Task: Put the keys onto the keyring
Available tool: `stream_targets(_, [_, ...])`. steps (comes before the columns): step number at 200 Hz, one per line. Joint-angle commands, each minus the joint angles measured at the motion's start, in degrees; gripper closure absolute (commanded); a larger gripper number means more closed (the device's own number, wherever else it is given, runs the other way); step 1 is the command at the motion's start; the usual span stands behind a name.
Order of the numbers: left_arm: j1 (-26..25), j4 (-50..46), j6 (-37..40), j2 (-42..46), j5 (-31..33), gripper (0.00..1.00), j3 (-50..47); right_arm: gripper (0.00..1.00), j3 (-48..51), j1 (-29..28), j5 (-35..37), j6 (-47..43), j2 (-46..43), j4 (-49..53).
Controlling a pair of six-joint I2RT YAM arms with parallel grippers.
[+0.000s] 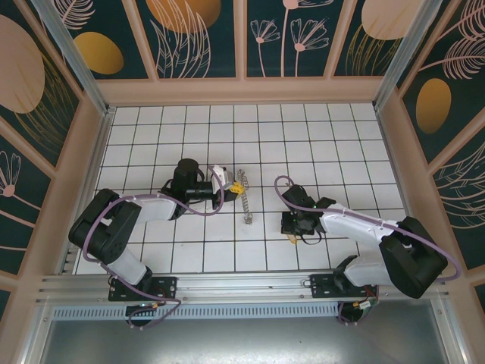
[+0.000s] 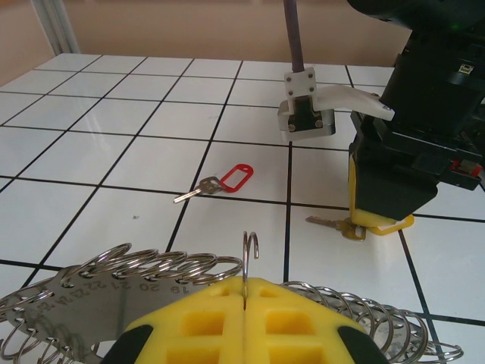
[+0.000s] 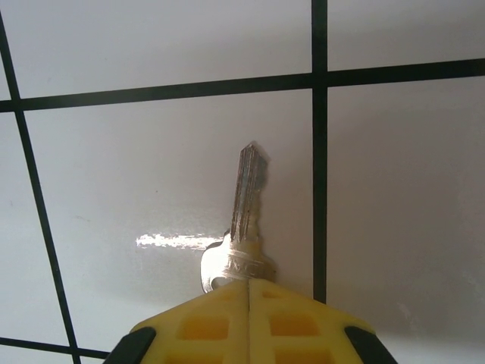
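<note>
We judge the first threading is in hand — left gripper (image 2: 245, 297) clenched on the keyring (image 2: 76, 296), right gripper (image 3: 249, 294) pinching a key (image 3: 246, 205) against the table (image 3: 114, 152), the red-tagged key (image 2: 221, 182) lying loose behind the right gripper — so next we must lift the pinched key and steer its hole onto the upright loop (image 2: 251, 249).

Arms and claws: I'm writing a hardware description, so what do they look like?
The left arm and right arm have white links and black joints, each trailed by a purple cable. The left claw and right claw have black bodies and yellow finger pads moulded with square recesses.
</note>
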State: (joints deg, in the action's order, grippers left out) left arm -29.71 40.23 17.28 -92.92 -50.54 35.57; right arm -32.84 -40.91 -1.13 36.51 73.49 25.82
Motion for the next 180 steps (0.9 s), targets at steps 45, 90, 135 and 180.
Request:
stream_targets(45, [-0.4, 0.9, -0.2, 1.8, -1.2, 1.0, 0.6, 0.99, 1.3, -2.5, 0.3, -10.2, -13.8, -8.8])
stream_targets(90, [-0.4, 1.9, -1.4, 3.3, -0.8, 1.0, 0.6, 0.99, 5.0, -2.5, -6.4, -23.2, -26.4, -20.3])
stream_targets(135, [-0.4, 2.0, -1.8, 4.3, -2.1, 1.0, 0.1, 1.0, 9.0, -2.5, -14.8, -37.6, -29.8, -30.9])
stream_targets(180, [-0.4, 1.8, -2.0, 5.2, -4.9, 1.0, -1.2, 1.0, 10.8, -2.3, -20.6, -46.8, -29.8, -37.8])
